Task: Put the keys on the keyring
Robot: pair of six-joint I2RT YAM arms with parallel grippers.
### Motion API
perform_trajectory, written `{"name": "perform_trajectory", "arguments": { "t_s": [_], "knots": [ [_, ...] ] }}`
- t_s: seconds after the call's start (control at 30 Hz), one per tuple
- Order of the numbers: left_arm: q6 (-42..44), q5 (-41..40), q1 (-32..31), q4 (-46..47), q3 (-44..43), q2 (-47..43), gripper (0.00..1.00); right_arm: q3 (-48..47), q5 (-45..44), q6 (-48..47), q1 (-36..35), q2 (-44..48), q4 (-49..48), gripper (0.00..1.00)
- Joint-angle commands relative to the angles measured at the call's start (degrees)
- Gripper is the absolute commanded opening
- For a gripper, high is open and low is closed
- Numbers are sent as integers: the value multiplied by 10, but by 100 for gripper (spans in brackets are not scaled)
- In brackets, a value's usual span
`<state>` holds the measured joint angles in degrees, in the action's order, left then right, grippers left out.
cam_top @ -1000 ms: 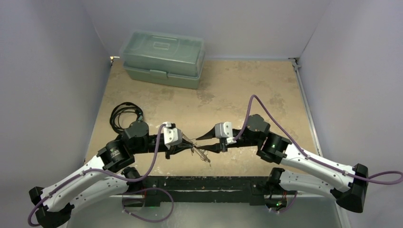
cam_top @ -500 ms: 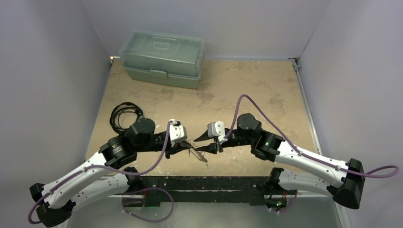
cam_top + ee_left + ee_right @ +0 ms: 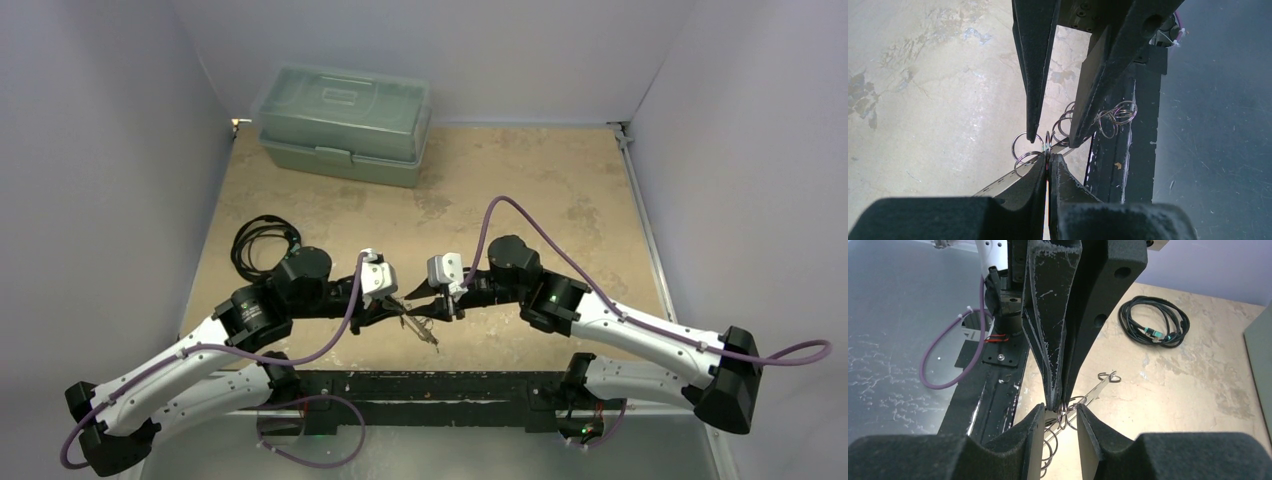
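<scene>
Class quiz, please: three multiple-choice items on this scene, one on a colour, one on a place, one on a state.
1. What colour is the lidded box? A red; B pale green; C yellow.
2. Where does the coiled black cable lie? A on the left side of the table; B on the box lid; C at the table's right edge.
3. How is the left gripper? A wide open; B out of view; C shut on a small metal ring.

Answers: 1 B, its lid and base both look pale green. 2 A, the top view shows it there. 3 C, the left wrist view shows its fingers pinched on the ring.
</scene>
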<state>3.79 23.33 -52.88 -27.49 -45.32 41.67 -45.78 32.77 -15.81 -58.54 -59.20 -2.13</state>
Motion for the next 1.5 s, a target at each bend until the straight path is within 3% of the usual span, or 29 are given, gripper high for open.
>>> {"name": "perform_trajectory", "arguments": {
  "t_s": [0.0,1.03,1.3,1.47],
  "knots": [
    [-10,14,1,30,-17,-2,0,-28,12,-4,-2,-1,2,32],
    [-15,33,0,39,-10,1,0,-33,27,-3,-2,-15,2,15],
    [-16,34,0,41,-9,-3,0,-40,38,-5,-2,-25,16,21],
    [-15,35,0,41,-9,-6,0,-41,40,-5,-2,-26,17,18]
  ]
}}
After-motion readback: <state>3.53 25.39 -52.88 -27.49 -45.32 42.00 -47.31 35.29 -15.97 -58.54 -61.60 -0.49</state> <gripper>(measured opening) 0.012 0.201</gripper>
